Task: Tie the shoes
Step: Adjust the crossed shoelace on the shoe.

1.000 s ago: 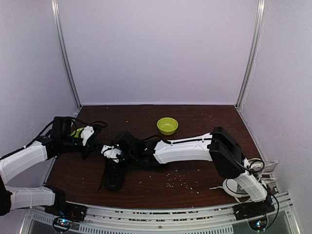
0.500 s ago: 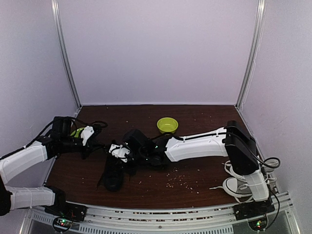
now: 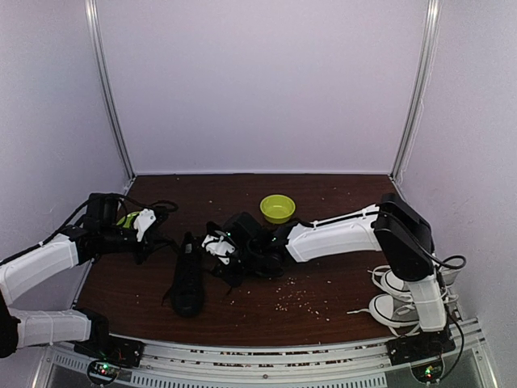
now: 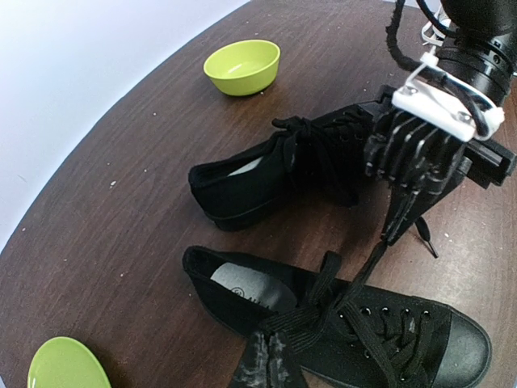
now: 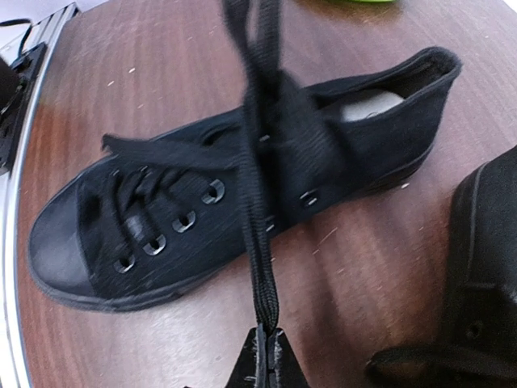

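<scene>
Tabletop (image 3: 339, 194) of dark brown wood carries two black shoes, two green bowls and a scatter of pale crumbs (image 3: 295, 299). One green bowl (image 3: 277, 208) sits just above the centre of the top view, upright and empty, its inside a plain bright green. The second green bowl (image 4: 65, 365) lies at the left edge of the tabletop beside the left arm and is only partly seen. The part in the lower left corner of the left wrist view has nothing in it. The first black shoe (image 3: 187, 279) stands left of centre in the top view, toe toward the bottom of the frame, its opening showing a grey insole with a round print. The other black shoe (image 4: 266, 174) lies just to its right, partly under the right arm, with a pale insole showing in its opening. The left gripper (image 4: 262, 361) is closed tight, pinching a flat black lace (image 4: 279, 323) that comes off the first shoe. The right gripper (image 5: 262, 356) is likewise closed, pinching a second lace strand (image 5: 257, 242) pulled taut above the same shoe. In the left wrist view that strand rises from the eyelets to the right gripper at the upper right. A pair of white-laced sneakers (image 3: 396, 299) sits at the lower right of the top view, near the base of the right arm and well apart from the black shoes.
</scene>
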